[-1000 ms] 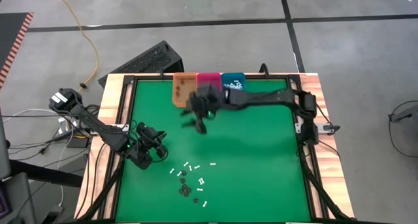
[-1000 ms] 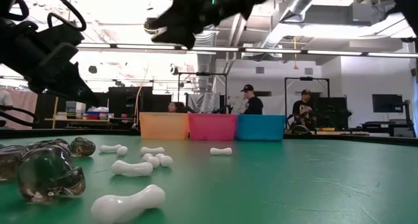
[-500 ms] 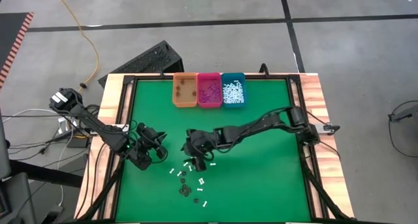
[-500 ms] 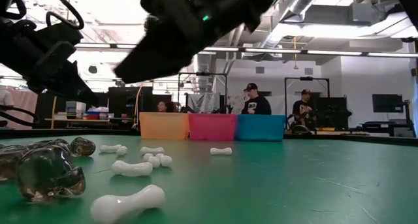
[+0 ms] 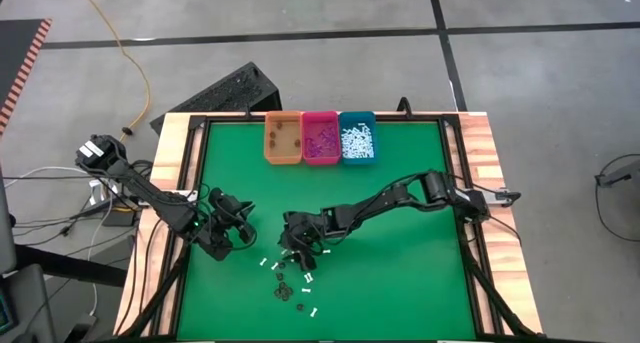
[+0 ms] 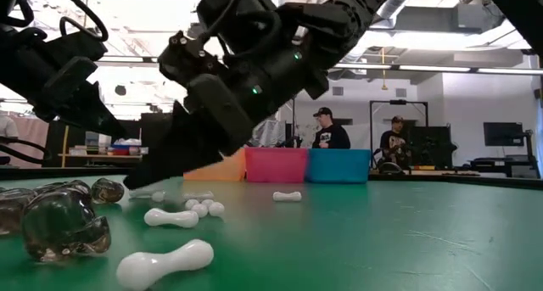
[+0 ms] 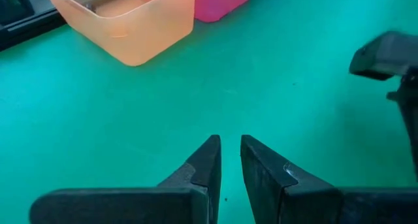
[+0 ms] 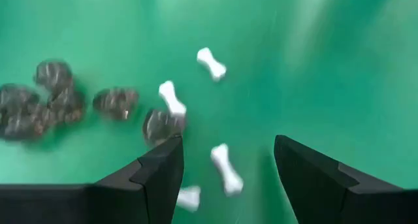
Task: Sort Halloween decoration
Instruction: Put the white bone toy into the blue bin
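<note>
— What does the high view give you?
— My right gripper sits over the scattered Halloween decoration near the table's front edge; my left gripper waits by the left edge.

— And the low view?
— White bone pieces lie beside smoky skulls.

— Left wrist?
— Fingers nearly together, a thin gap, holding nothing.

— Right wrist?
— Fingers spread wide apart above one white bone.

Halloween decoration: white bones, dark smoky skulls, lying loose, clustered on green mat's near side
</note>
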Motion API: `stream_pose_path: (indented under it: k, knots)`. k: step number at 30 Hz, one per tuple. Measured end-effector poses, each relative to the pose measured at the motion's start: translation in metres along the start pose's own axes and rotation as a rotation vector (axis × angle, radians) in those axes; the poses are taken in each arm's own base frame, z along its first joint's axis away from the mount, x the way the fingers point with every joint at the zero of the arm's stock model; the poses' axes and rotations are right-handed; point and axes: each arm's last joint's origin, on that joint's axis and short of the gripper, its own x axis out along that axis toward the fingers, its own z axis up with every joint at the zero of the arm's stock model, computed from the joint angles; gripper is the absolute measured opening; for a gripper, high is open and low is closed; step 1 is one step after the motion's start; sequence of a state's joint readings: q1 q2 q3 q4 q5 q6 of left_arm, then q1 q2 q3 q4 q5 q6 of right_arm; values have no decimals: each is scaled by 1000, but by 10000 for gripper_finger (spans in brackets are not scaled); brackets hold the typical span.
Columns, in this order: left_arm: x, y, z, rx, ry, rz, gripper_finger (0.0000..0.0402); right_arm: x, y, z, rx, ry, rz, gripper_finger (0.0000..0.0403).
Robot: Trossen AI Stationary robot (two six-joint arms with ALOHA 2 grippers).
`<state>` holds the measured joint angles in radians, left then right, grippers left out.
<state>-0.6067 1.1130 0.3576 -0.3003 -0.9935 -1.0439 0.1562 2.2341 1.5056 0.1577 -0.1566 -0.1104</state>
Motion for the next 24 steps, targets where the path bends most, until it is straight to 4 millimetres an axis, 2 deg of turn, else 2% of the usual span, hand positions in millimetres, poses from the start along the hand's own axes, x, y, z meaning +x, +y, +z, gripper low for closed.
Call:
stream_pose_path:
  k: [8,11,14,24]
  knots:
    - [0,0,0,-5,1,1,51,12,0,-16,12,35,13,263]
    - [0,0,0,-4,2,1,51,13,-1,-17,26,41,8,248]
    - [0,0,0,-2,4,2,51,15,-1,-21,29,53,6,214]
    - [0,1,-1,0,5,3,51,15,-5,-23,24,70,-9,62]
